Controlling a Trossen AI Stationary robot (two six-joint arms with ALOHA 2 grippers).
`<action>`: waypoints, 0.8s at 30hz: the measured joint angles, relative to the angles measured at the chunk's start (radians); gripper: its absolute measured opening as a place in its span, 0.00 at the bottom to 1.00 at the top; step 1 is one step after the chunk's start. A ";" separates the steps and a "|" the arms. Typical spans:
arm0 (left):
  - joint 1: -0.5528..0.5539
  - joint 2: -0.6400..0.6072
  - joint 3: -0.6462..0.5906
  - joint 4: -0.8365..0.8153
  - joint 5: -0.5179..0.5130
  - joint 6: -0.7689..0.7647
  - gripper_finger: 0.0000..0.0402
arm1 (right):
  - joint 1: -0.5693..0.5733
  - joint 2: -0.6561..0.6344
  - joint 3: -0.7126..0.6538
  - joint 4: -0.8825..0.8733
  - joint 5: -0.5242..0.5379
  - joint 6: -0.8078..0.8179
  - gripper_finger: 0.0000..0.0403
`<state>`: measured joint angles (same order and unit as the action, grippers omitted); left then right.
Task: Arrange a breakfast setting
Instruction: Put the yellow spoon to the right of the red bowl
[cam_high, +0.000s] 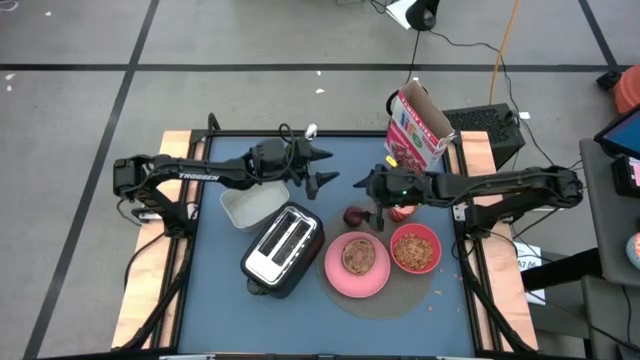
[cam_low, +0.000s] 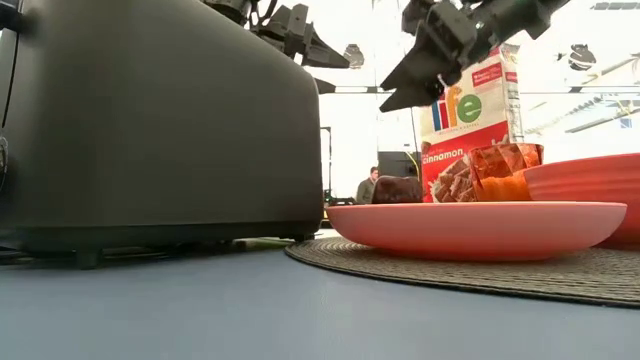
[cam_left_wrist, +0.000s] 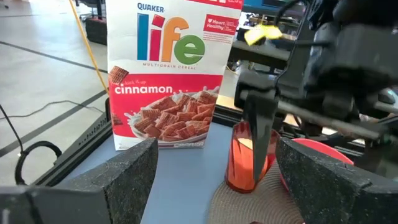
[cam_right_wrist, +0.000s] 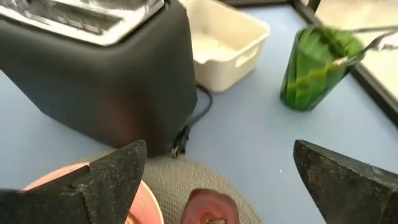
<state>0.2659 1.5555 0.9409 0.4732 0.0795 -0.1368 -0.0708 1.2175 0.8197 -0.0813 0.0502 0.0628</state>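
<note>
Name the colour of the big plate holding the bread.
Pink; the plate shows best in the high view.

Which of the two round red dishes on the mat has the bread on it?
The big pink plate, next to the toaster, with round browned bread on it. The smaller red bowl on its other side holds cereal.

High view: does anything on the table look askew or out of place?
The toaster sits diagonal to the edges of the table, beside the pink plate; the cereal box stands open at the far edge.
</note>
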 joint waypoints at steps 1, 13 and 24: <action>-0.002 0.000 0.000 0.000 0.000 -0.003 0.82 | 0.000 -0.014 0.000 -0.001 0.000 0.000 0.99; -0.010 0.000 0.004 0.045 -0.058 -0.162 0.82 | 0.000 -0.135 0.000 -0.002 0.001 0.000 0.99; 0.041 0.000 0.328 -0.637 -0.318 -0.235 0.64 | 0.000 -0.144 0.000 -0.001 0.001 -0.056 0.99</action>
<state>0.3071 1.5558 1.2687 -0.1638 -0.2386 -0.3723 -0.0704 1.0733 0.8196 -0.0826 0.0509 0.0063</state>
